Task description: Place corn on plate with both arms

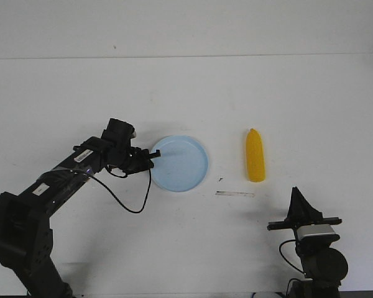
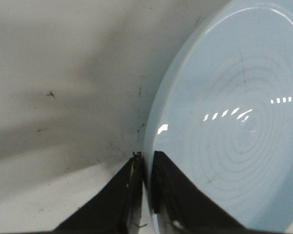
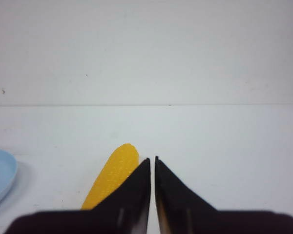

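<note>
Already the left gripper (image 1: 154, 153) pinches the plate (image 1: 185, 166) rim at nine o'clock; the right gripper (image 3: 152, 163), narrow and empty, hangs off the corn (image 1: 255, 156) between four and five o'clock. Dragging could slip the rim free.

I'm looking through the left wrist camera, and the plate (image 2: 234, 126) is filling most of the picture, pale blue, its glaze showing faint concentric rings and a few small bright glints of light. My left gripper (image 2: 147, 168) is pinching the plate's rim, one finger (image 2: 124, 192) sitting on the outer side over the bench (image 2: 63, 73) and the other lying on the plate's inner face, the two nearly meeting with only the thin rim between them. The white bench beside the plate is carrying a few small dark specks and a broad soft shadow.
</note>
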Controlling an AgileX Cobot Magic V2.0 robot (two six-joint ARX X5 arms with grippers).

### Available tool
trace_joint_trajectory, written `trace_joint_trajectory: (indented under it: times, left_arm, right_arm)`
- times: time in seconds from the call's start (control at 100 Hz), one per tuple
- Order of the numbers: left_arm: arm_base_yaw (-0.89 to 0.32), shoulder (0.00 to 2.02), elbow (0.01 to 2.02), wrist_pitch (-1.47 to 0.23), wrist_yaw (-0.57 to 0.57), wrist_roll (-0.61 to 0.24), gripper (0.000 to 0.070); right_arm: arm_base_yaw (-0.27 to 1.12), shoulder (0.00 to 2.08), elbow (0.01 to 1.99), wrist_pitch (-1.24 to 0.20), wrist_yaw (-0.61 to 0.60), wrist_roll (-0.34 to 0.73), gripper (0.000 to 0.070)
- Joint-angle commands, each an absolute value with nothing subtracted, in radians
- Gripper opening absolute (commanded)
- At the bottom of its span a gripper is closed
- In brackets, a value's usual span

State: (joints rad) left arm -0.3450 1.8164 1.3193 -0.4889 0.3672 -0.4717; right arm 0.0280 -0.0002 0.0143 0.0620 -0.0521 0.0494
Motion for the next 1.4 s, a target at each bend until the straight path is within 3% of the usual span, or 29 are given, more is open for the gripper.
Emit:
trace_joint_trajectory:
  times: [0.0,0.11,0.37,0.56,0.67,0.8,0.91,1.17,1.39]
  left_arm:
    - [-0.348,1.837,1.333,-0.497,0.369,-0.484,0.0039]
    - [-0.348,1.837,1.333,-0.504,0.366,-0.485,0.0178]
    - [-0.343,1.810,1.333,-0.505,0.366,-0.477,0.0177]
    - [-0.326,1.716,1.333,-0.468,0.363,-0.400,0.0176]
    - [-0.318,1.649,1.333,-0.450,0.321,-0.366,0.0159]
    - [-0.314,1.562,1.324,-0.408,0.218,-0.260,0.0148]
    - [-0.313,1.480,1.269,-0.311,0.163,-0.183,0.0000]
    - [-0.273,1.218,0.933,0.135,0.153,-0.061,0.0001]
    - [-0.163,0.965,0.713,0.181,0.153,0.009,0.0001]
  right_arm:
    - [0.030,0.001,0.013,0.073,-0.052,0.051,0.0015]
    - [0.030,0.001,0.013,0.073,-0.052,0.051,0.0015]
    - [0.030,0.001,0.013,0.073,-0.052,0.051,0.0015]
    - [0.030,0.001,0.013,0.073,-0.052,0.051,0.0015]
    - [0.030,0.001,0.013,0.073,-0.052,0.051,0.0015]
    - [0.030,0.001,0.013,0.073,-0.052,0.051,0.0015]
    - [0.030,0.001,0.013,0.073,-0.052,0.051,0.0015]
    - [0.030,0.001,0.013,0.073,-0.052,0.051,0.0015]
    - [0.030,0.001,0.013,0.073,-0.052,0.051,0.0015]
